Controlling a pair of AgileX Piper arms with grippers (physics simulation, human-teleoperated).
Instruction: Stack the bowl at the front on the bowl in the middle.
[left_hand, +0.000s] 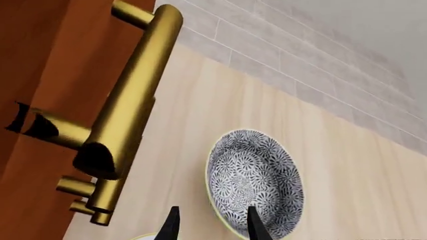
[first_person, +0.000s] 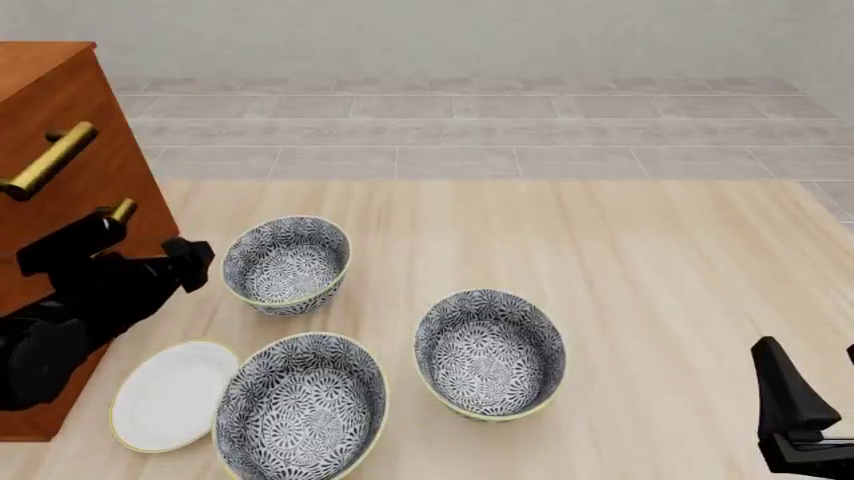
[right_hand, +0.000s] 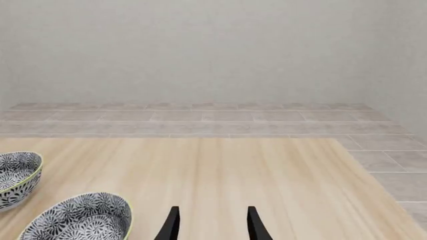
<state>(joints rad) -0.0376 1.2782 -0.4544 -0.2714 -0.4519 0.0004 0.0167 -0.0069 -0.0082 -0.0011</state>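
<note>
Three floral bowls with pale yellow rims stand on the wooden table. The bowl at the front (first_person: 302, 405) is nearest me, left of centre. The bowl in the middle (first_person: 490, 353) (right_hand: 77, 217) sits to its right and a little further back. My left gripper (first_person: 198, 265) (left_hand: 213, 227) is open and empty, hovering beside the cabinet, just left of the far bowl (first_person: 286, 265) (left_hand: 253, 182). My right gripper (first_person: 807, 355) (right_hand: 212, 225) is open and empty at the near right, well away from every bowl.
A brown cabinet (first_person: 60, 110) with brass handles (left_hand: 130, 95) fills the left side, close to my left arm. A flat white plate (first_person: 174, 395) lies left of the front bowl. The far bowl (right_hand: 17, 175) also shows in the right wrist view. Tiled floor (first_person: 467, 130) lies beyond the table.
</note>
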